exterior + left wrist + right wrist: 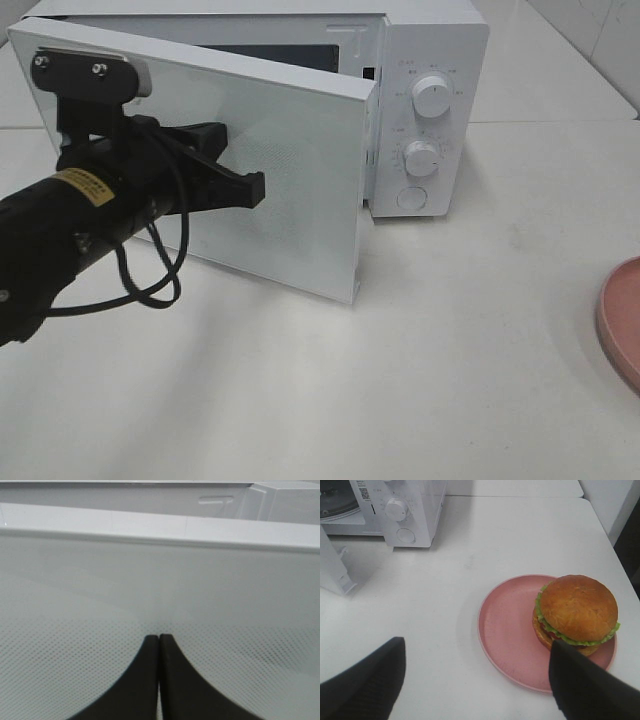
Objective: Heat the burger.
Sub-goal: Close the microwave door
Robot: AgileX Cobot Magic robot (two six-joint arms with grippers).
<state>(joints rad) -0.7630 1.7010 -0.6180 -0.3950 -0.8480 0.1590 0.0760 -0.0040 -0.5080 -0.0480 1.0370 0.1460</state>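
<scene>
The burger [577,611], with a golden-brown bun and green lettuce, sits on the pink plate [510,630] in the right wrist view. Only the plate's edge [622,318] shows at the right of the exterior view; the burger is out of that view. My right gripper [477,680] is open and empty above the table, near the plate. My left gripper [255,188] is shut and empty, its tips [159,642] against the outer face of the half-open microwave door [290,170]. The white microwave [430,110] stands at the back.
The microwave's two knobs [432,97] and its round button [411,197] face the front. The door's free edge [360,250] juts out over the white table [400,390]. The table's right edge [610,545] runs close to the right of the plate.
</scene>
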